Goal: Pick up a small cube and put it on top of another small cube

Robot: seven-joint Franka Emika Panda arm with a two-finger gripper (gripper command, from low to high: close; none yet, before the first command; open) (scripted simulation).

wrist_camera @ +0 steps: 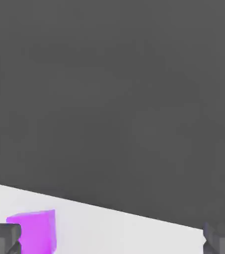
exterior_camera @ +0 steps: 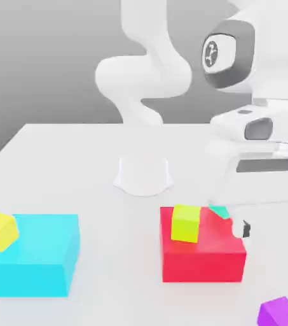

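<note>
Nearest the exterior camera, the small purple cube (exterior_camera: 280,313) sits on the white table (exterior_camera: 63,159) at the exterior view's right, apart from the other blocks. Above and beyond it hangs the gripper (exterior_camera: 273,226), fingers spread wide and holding nothing. Farther back stand the red block (exterior_camera: 200,255), bearing a lime-green cube (exterior_camera: 185,223), and the cyan block (exterior_camera: 35,255).

teal cube (exterior_camera: 220,211) mostly hidden, purple cube (exterior_camera: 280,313) edge-cropped
</note>
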